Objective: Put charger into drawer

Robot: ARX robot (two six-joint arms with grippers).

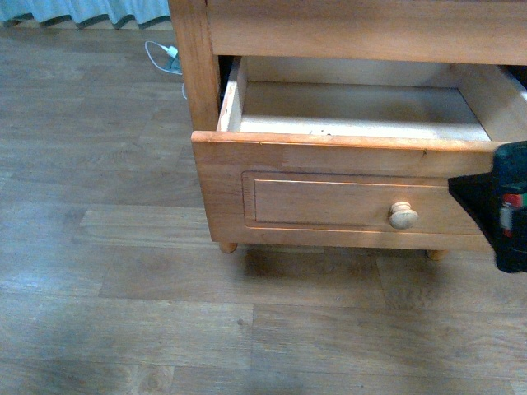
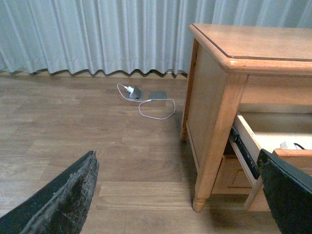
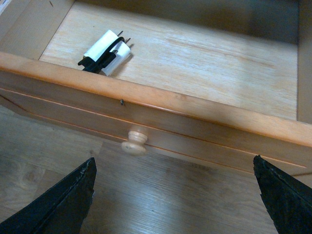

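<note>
Right wrist view: charger (image 3: 105, 52) already lies on the drawer (image 3: 204, 109) floor, in the near corner just behind the front panel, left of the knob (image 3: 134, 142) as that camera frames it. White block with a black strap or cable wrapped round it, two prongs sticking out; long axis runs diagonal to the drawer front. Nothing is touching it.

Right gripper (image 3: 173, 195): fingers spread wide, nothing between them, hovering in front of the drawer face with the knob nearer the left tip. Left gripper (image 2: 180, 195): also wide open and holding nothing, off to the left of the cabinet (image 2: 253, 48), looking along its side.

Front view: drawer pulled out, panel front and pale knob facing the robot; charger hidden behind the front panel from here.

Judgement: placement looks done; what's left is closing. Right arm is clearly the nearer one, drawer front lies straight ahead of its fingers, so a push on the panel away from the robot should do it

Separate white cable and adapter (image 2: 146, 95) on the floor by the curtain (image 2: 97, 34), well apart
</note>
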